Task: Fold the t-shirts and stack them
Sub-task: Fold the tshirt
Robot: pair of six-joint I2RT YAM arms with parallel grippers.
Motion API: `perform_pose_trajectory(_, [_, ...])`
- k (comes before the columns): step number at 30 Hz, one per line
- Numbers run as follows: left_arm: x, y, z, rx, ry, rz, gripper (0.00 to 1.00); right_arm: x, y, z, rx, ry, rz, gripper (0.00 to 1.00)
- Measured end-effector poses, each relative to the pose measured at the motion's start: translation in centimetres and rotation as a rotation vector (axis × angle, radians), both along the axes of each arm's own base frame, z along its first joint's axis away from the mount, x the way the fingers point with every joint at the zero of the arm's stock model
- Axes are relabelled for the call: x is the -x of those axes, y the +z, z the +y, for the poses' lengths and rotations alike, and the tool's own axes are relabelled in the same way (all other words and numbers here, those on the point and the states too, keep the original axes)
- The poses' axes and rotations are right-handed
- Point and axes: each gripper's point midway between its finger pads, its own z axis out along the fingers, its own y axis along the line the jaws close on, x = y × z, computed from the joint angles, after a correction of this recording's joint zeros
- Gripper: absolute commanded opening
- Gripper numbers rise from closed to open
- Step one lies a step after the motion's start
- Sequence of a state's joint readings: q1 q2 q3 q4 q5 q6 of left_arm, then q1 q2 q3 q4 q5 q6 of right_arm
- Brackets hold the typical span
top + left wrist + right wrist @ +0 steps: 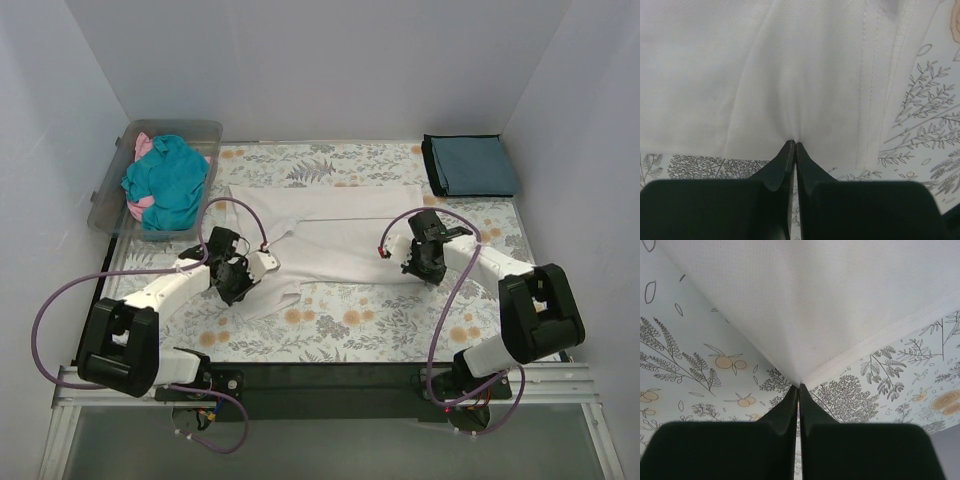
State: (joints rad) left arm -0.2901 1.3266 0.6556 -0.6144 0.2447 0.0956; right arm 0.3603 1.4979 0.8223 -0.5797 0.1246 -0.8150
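The floral table cover (350, 330) lies under everything; the white t-shirt (340, 235) is spread flat across its middle, partly folded; a clear bin (105, 190) stands beyond the shirt's far left corner, holding a crumpled teal t-shirt (170, 180) and a pink t-shirt (143, 147); a folded slate-blue t-shirt (475, 165) lies beyond the white shirt's far right corner; the left gripper (794, 145) is pinched closed on the white shirt's near left edge; the right gripper (799, 386) is clamped tight on its near right corner.
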Motion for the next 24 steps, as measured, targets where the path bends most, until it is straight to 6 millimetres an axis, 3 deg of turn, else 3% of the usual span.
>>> perform_pose_trajectory(5, [2.0, 1.6, 0.3, -0.004, -0.005, 0.064, 0.00, 0.9, 1.7, -0.1, -0.030, 0.006, -0.036, 0.01])
perform_pose_trajectory(9, [1.7, 4.7, 0.0, 0.012, 0.003, 0.058, 0.00, 1.5, 3.5, 0.2, -0.070, 0.017, -0.072, 0.01])
perform_pose_trajectory(13, [0.0, 8.0, -0.8, 0.043, 0.021, 0.017, 0.00, 1.4, 4.2, 0.4, -0.081, 0.025, -0.070, 0.01])
perform_pose_trajectory(16, [-1.8, 9.7, -1.2, 0.060, 0.038, -0.011, 0.00, -0.1, 4.9, 0.2, -0.082, 0.016, -0.068, 0.01])
perform_pose_trajectory(24, [-7.6, 10.0, -0.6, 0.068, 0.128, -0.012, 0.00, -5.7, 6.8, -0.2, -0.081, 0.000, -0.109, 0.01])
